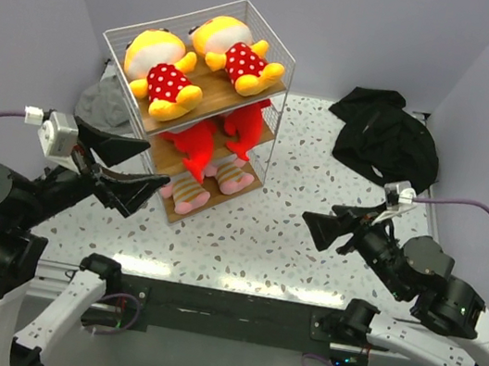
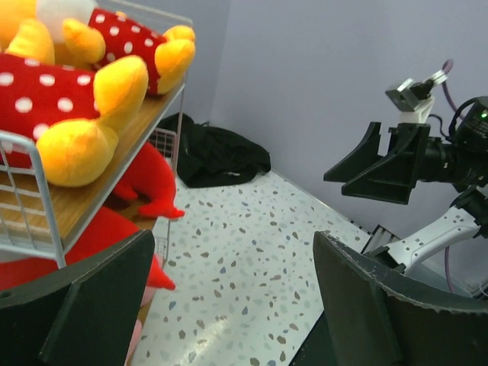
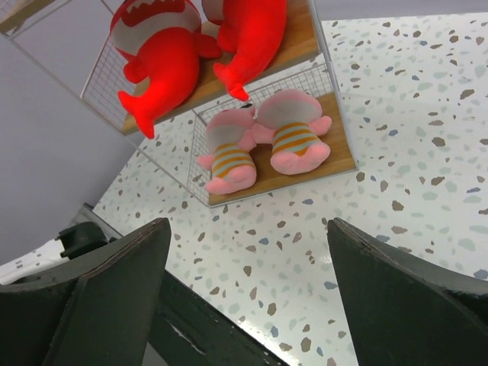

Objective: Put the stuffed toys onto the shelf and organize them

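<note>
The white wire shelf (image 1: 210,95) stands at the back left. Two yellow dolls (image 1: 161,75) (image 1: 238,55) lie on its top board, two red sharks (image 1: 196,149) (image 1: 246,127) on the middle board, and two pink striped toys (image 1: 188,194) (image 1: 234,179) on the bottom board. My left gripper (image 1: 158,166) is open and empty, close in front of the shelf's left side. Its wrist view (image 2: 232,252) shows bare table between the fingers. My right gripper (image 1: 312,227) is open and empty, to the right of the shelf. Its wrist view (image 3: 248,229) faces the pink toys (image 3: 229,152).
A black cloth heap (image 1: 388,137) lies at the back right. A grey fabric hat (image 1: 102,108) lies behind the shelf's left side. Purple walls close in the table on three sides. A black rail (image 1: 223,311) runs along the near edge.
</note>
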{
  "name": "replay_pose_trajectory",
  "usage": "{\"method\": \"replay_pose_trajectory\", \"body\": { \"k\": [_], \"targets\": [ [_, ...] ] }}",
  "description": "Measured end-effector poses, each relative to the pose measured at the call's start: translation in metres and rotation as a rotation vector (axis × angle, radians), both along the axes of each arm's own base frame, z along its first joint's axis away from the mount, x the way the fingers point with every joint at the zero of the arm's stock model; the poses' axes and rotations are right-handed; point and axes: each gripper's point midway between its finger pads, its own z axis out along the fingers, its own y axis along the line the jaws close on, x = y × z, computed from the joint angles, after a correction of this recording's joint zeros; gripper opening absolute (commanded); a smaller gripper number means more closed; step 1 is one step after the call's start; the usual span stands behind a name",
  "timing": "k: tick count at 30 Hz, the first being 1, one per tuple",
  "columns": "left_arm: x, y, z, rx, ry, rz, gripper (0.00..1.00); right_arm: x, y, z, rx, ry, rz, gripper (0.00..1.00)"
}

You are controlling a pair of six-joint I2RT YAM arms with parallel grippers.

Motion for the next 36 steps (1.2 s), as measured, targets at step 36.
{"method": "replay_pose_trajectory", "body": {
  "k": [36],
  "targets": [
    [0.01,0.012,-0.147,0.01,0.266,0.107,1.0,-0.008,-0.026,-0.016,0.068,0.084,-0.064,0.99]
  ]
}}
